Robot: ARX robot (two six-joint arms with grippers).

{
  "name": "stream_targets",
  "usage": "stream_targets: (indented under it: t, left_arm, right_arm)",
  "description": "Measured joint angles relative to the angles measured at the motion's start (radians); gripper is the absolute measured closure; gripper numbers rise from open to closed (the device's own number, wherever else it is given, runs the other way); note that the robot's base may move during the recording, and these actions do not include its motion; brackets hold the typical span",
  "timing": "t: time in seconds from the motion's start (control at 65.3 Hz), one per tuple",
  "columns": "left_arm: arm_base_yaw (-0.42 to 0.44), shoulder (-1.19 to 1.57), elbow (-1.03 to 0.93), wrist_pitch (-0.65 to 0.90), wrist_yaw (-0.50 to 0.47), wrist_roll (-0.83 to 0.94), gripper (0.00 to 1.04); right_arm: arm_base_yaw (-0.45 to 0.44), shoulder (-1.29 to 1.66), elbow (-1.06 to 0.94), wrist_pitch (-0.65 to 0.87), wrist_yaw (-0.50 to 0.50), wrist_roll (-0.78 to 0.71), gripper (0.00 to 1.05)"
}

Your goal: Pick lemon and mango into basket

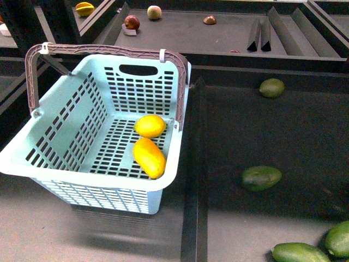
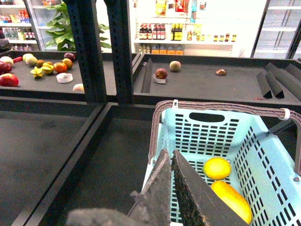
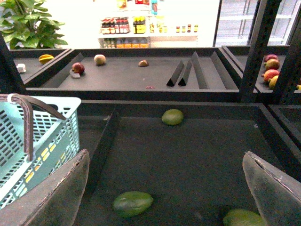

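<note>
Clearly, neither of our arms appears in the front view, and the green fruits point(image 1: 301, 253) at the lower right corner are cut off by the frame edge. In the right wrist view the basket point(image 3: 51, 129) is seen only partly, at the side, and its contents are hidden behind the slotted wall.

Our left gripper point(image 2: 171, 162) has its two dark fingers pressed nearly together, with only a thin gap, and it holds nothing; it hangs over the near rim of the basket point(image 2: 162, 141). Our right gripper point(image 3: 164, 188) is spread wide and is empty, above a dark shelf tray.

The lemon point(image 1: 150, 126) and the mango point(image 1: 149, 157) both lie on the basket point(image 1: 82, 125) floor, touching each other, the lemon nearer the back wall. The grey-brown handle point(image 1: 103, 51) stands upright.

Beside the basket, two more green fruits point(image 1: 262, 177) lie on the dark tray, well apart. A back shelf carries several small fruits point(image 1: 132, 22) and black dividers point(image 1: 262, 34).
</note>
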State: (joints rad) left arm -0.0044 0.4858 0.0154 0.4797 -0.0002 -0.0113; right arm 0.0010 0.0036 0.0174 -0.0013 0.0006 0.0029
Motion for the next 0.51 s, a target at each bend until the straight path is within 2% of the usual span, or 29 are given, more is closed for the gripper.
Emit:
stream_targets:
  t: [0.505]
  left_arm:
    - [0.0,-0.265,0.0,-0.257,0.0,0.0,1.01]
  right_arm:
    - [0.0,0.0,0.0,0.0,0.0,0.0,0.09]
